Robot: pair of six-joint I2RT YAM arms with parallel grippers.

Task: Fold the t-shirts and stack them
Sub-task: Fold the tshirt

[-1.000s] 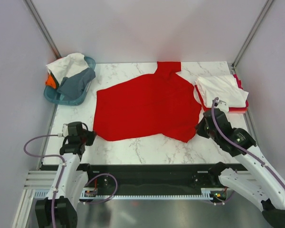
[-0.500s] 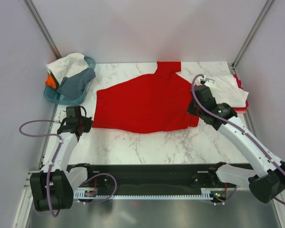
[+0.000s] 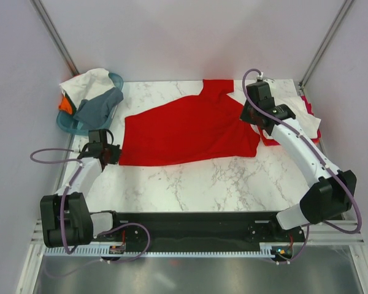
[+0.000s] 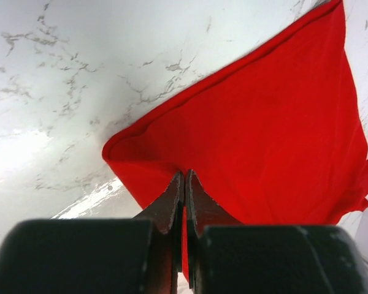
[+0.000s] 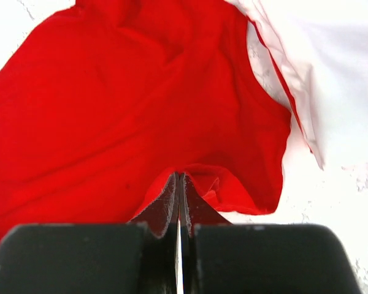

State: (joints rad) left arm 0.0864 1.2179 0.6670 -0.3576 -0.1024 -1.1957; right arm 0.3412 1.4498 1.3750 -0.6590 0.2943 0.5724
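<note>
A bright red t-shirt (image 3: 184, 131) lies spread across the marble table (image 3: 196, 184), its far part reaching the back edge. My left gripper (image 3: 116, 154) is shut on the shirt's near left corner, and in the left wrist view red cloth (image 4: 264, 122) shows pinched between the closed tips of the left gripper (image 4: 184, 179). My right gripper (image 3: 247, 117) is shut on the shirt's right edge. In the right wrist view the red shirt (image 5: 110, 92) bunches in a fold at the right gripper (image 5: 179, 179).
A teal basket (image 3: 113, 82) at the back left holds white, grey and orange tees (image 3: 89, 92). A folded white tee (image 3: 294, 116) lies on a red one at the right edge, close beside my right arm; its white cloth (image 5: 337, 61) shows beyond the red shirt.
Both grippers have moved toward the far side, still shut on the red shirt. The right one travelled much farther, dragging the near right edge back, so the shirt now covers less of the table.
</note>
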